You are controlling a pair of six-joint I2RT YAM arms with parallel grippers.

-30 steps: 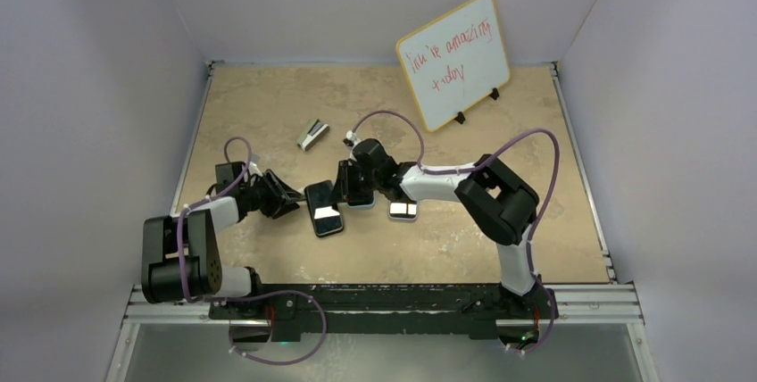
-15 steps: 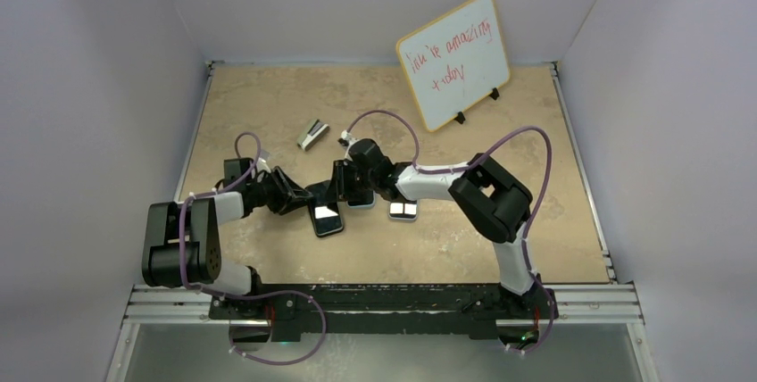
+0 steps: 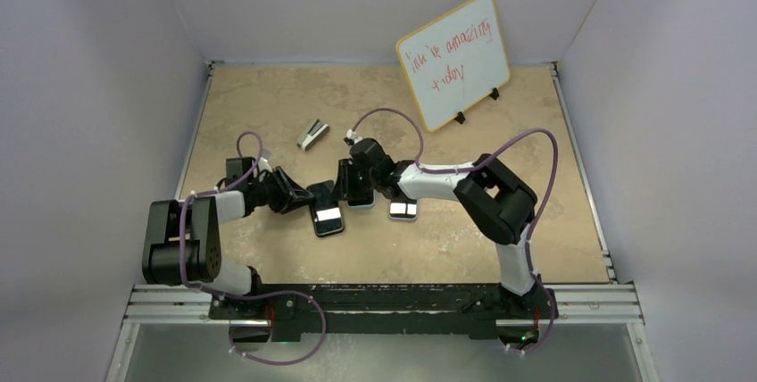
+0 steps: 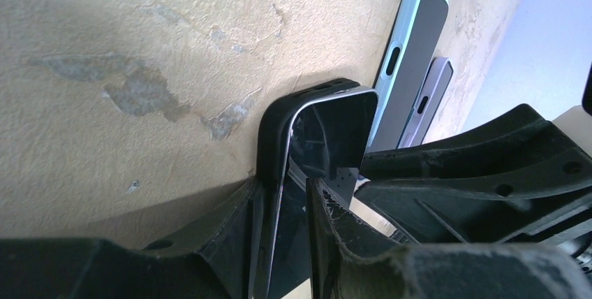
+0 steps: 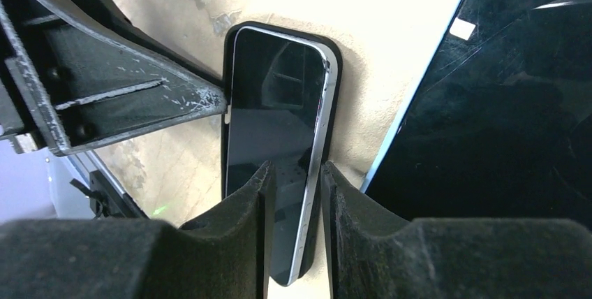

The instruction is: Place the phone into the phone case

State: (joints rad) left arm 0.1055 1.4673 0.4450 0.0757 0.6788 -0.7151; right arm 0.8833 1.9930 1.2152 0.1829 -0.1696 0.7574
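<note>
The dark phone lies in a black case at the table's middle. In the left wrist view the phone sits tilted, its silver edge raised above the case wall. My left gripper is closing on the case's left edge, one finger outside the case and one on the screen. My right gripper is closing over the phone's right edge and the case wall.
A second phone in a light blue case lies just right of the right gripper, with a small grey phone beside it. A small stapler-like item lies further back. A whiteboard stands at the back right.
My left gripper has moved slightly right at the phone's left edge. The right gripper stays on the phone's right edge. The phone has shifted slightly.
</note>
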